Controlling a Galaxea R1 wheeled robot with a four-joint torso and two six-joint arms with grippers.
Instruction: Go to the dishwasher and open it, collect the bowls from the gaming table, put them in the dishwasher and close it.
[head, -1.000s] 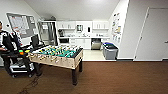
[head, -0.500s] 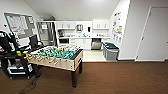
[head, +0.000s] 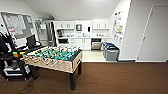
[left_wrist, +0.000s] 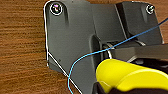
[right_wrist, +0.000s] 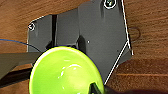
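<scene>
Carrying bowls toward the dishwasher

The dishwasher (head: 96, 45), its steel front up, sat at centre of the head view in the far kitchen, under the worktop (head: 85, 37). A yellow bowl (left_wrist: 130, 75) showed large in the left wrist view and a green bowl (right_wrist: 65, 71) in the right; each looked carried, though I could not tell whether either pincer was clenched. By my reading this was the drive back with bowls. The way led right of the foosball table (head: 56, 57), past the bins (head: 111, 51).

Yellow bowl (left_wrist: 130, 75) and green bowl (right_wrist: 65, 72), both edge-cropped.
</scene>
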